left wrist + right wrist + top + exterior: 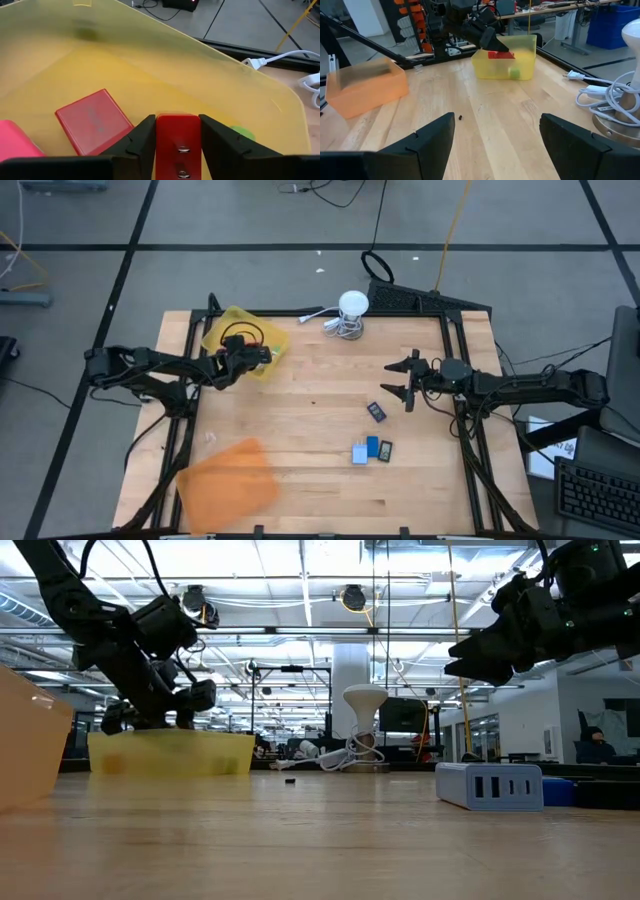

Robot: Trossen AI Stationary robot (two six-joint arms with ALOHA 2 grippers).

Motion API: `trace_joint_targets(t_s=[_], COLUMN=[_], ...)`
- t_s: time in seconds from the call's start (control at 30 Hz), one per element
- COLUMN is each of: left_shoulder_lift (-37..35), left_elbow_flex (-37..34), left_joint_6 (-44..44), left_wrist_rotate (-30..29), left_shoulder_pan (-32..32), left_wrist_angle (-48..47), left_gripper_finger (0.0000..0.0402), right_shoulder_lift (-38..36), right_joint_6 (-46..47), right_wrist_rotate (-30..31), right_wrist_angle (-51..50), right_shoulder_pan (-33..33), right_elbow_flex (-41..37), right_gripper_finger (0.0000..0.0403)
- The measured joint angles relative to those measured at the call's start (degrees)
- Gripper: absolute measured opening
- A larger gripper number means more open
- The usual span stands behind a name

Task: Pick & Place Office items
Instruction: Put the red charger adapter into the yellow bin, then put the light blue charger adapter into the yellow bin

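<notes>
In the high view the left end effector point(262, 357) sits over the yellow tray point(245, 338) in the upper left of the counter point(320, 430), its fingers closed on a red block point(178, 145) that the left wrist view shows clamped between them just above the tray floor. A second red piece point(93, 120) lies flat inside the same tray, with a pink piece point(14, 141) at the left edge of that frame and a small green thing point(243, 133) to the right. The right end effector point(401, 378) hovers right of centre with its jaws spread wide and nothing between them. Below it on the counter lie a dark blue piece point(376, 412) and, lower still, a tight cluster of a light blue block point(360, 453), a blue piece point(373, 447) and a dark piece point(386, 451). The orange tray point(228, 483) rests at the lower left, and the white round object point(352, 306) with its cable stands at the top centre.
</notes>
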Motion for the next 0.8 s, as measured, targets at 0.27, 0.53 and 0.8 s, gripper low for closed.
trace_joint_targets(t_s=[0.27, 0.53, 0.8], left_shoulder_lift=[-5.4, -12.0, -13.4], left_elbow_flex=[0.0, 0.0, 0.0], left_joint_6=[7.0, 11.0, 13.4], left_wrist_rotate=[-0.1, 2.8, 7.1], left_shoulder_pan=[0.0, -0.7, -3.3], left_wrist_angle=[0.4, 0.0, 4.4], left_gripper_finger=[0.0203, 0.0203, 0.018], right_shoulder_lift=[0.0, 0.0, 0.0], right_joint_6=[0.5, 0.9, 2.3], right_wrist_rotate=[-0.2, -0.2, -5.3], right_wrist_angle=[-0.5, -2.0, -1.7], right_shoulder_pan=[0.0, 0.1, 0.1], right_elbow_flex=[0.0, 0.0, 0.0], right_gripper_finger=[0.0279, 0.0279, 0.0279])
